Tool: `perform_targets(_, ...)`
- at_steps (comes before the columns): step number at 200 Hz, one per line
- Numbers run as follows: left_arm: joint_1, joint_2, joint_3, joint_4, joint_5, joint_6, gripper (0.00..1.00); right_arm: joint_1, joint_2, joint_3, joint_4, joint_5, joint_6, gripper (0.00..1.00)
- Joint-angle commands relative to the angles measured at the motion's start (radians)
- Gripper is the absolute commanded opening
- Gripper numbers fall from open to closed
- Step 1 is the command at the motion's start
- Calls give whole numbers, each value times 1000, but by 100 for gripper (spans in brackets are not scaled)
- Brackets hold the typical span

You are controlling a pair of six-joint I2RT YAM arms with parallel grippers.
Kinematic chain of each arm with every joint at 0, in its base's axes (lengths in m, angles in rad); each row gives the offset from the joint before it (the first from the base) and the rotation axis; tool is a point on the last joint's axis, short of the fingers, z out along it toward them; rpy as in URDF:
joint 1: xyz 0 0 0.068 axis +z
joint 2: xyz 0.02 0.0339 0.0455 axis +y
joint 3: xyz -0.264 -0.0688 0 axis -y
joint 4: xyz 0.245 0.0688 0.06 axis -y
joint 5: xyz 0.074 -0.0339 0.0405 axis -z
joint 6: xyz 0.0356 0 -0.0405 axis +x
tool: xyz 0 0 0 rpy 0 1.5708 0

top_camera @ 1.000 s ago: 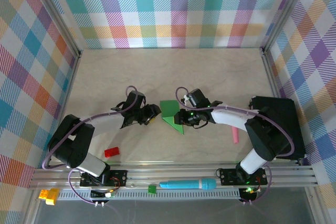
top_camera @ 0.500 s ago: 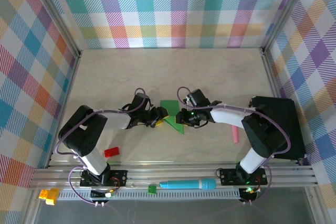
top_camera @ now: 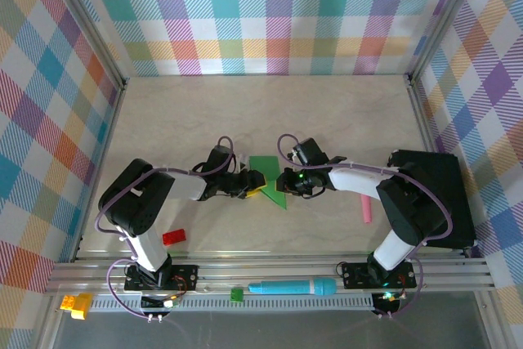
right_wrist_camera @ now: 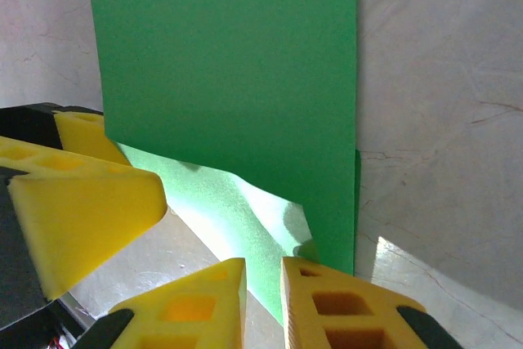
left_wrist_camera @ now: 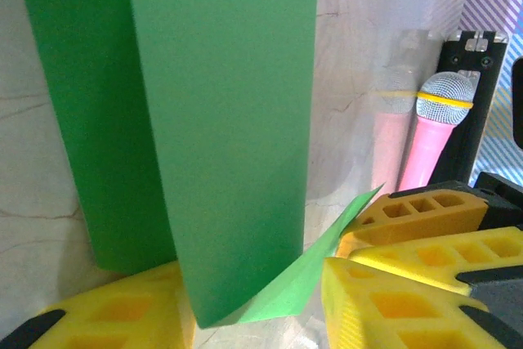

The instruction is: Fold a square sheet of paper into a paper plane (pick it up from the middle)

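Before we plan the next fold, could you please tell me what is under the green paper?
The green paper sits on the marbled tabletop, which shows all around its edges. Whatever lies directly beneath the folded layers is covered by the paper itself and cannot be seen.

Both arms reach low over worktop (top_camera: 245,112) ctr, wrists turned inward, tools facing each other, tips close together. L tool (top_camera: 255,185) (left_wrist_camera: 253,316): jaws apart, med. gap. R tool (top_camera: 283,179) (right_wrist_camera: 263,284): jaws nearly together, narrow gap. Both elbows bent, forearms approx. level.
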Motion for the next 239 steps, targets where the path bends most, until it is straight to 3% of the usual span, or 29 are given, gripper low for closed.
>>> perform_targets(1,17,12,31,6,55,87,40,-6,12,0,-6,6,-8,18)
perform_targets(74,53,32,65,-42,62,154,28,-9,15,-2,-5,7,-16,17)
perform_targets(126,71,33,75,-55,54,178,9,-11,3,-11,14,10,-90,18)
perform_targets(144,71,20,79,-79,27,173,6,-10,-32,-22,20,50,-156,26)
perform_targets(187,67,-38,99,-195,-69,117,5,-9,-188,-74,49,196,-335,61)
perform_targets(214,51,-64,138,-310,-148,101,5,-6,-223,-89,56,240,-421,65)
perform_targets(239,32,-77,175,-379,-198,87,5,4,-226,-118,105,207,-491,64)
